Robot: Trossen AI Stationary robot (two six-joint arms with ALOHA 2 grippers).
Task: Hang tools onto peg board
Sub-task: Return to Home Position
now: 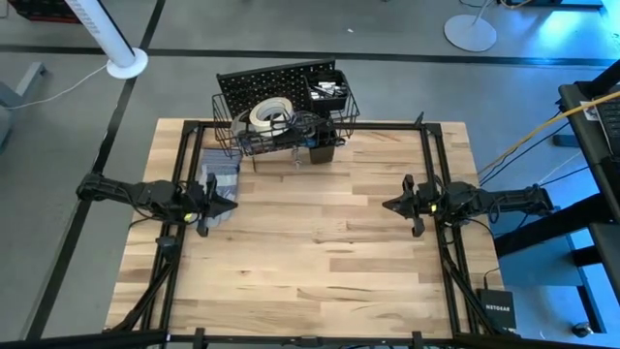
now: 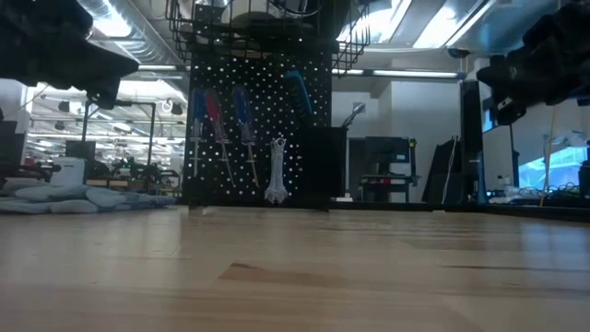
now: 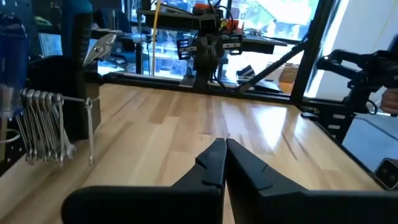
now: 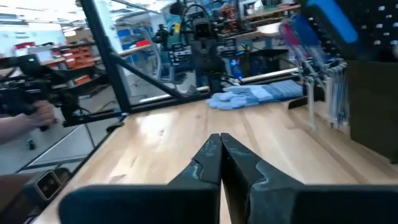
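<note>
The black peg board [image 1: 276, 82] stands upright at the table's far edge, with a wire basket [image 1: 281, 131] holding a white tape roll [image 1: 271, 113] and a square cup [image 1: 325, 150]. Red- and blue-handled screwdrivers [image 2: 217, 111] and silver wrenches [image 2: 276, 171] hang on its face; the wrenches also show in the left wrist view [image 3: 43, 124]. My left gripper [image 1: 232, 206] is shut and empty at the table's left. My right gripper [image 1: 386, 205] is shut and empty at the right.
Grey fabric gloves [image 1: 221, 174] lie on the table just beyond my left gripper and also show in the right wrist view [image 4: 261, 94]. A black frame rail [image 1: 310, 126] borders the table. A person's hand [image 4: 43, 112] shows off the table.
</note>
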